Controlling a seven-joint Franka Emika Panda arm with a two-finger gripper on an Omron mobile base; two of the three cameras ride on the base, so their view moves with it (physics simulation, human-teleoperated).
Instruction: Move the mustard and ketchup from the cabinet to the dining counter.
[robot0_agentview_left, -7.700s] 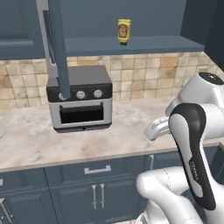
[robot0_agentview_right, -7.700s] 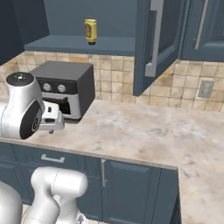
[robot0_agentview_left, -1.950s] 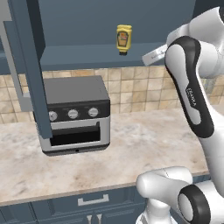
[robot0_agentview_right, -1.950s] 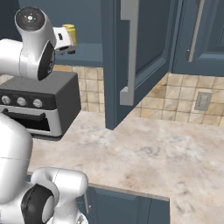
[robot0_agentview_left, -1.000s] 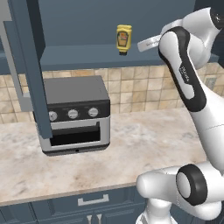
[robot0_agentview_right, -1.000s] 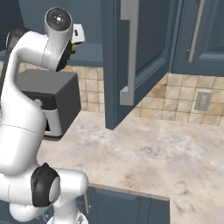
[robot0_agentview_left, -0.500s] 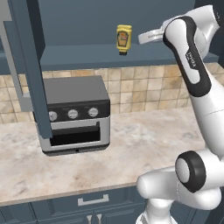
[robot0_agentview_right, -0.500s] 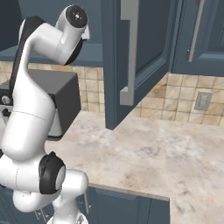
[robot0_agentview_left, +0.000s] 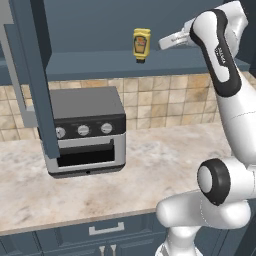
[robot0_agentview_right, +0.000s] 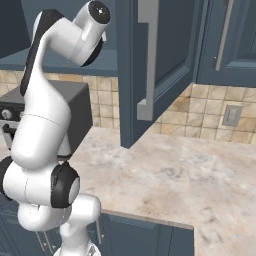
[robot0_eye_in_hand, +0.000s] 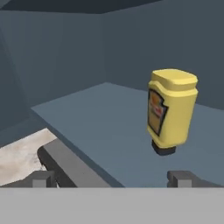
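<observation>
The mustard (robot0_agentview_left: 141, 44), a squat yellow squeeze bottle with a dark front label, stands cap-down on the shelf of the open cabinet (robot0_agentview_left: 150, 65). My gripper (robot0_agentview_left: 164, 44) hovers at shelf height just right of it, apart from it. In the hand view the mustard (robot0_eye_in_hand: 171, 111) sits ahead, right of centre, and my gripper (robot0_eye_in_hand: 111, 179) is open with nothing between its fingertips (robot0_eye_in_hand: 181, 177). The ketchup and the dining counter are out of view.
An open cabinet door (robot0_agentview_left: 30, 75) hangs at the left above a dark toaster oven (robot0_agentview_left: 85, 130) on the marble counter (robot0_agentview_left: 165, 155). In the right base view another open door (robot0_agentview_right: 155, 60) with a silver handle juts out beside my arm.
Over the last second my gripper has barely moved, staying beside the mustard at shelf height. The jaws stayed open, and the mustard has not moved.
</observation>
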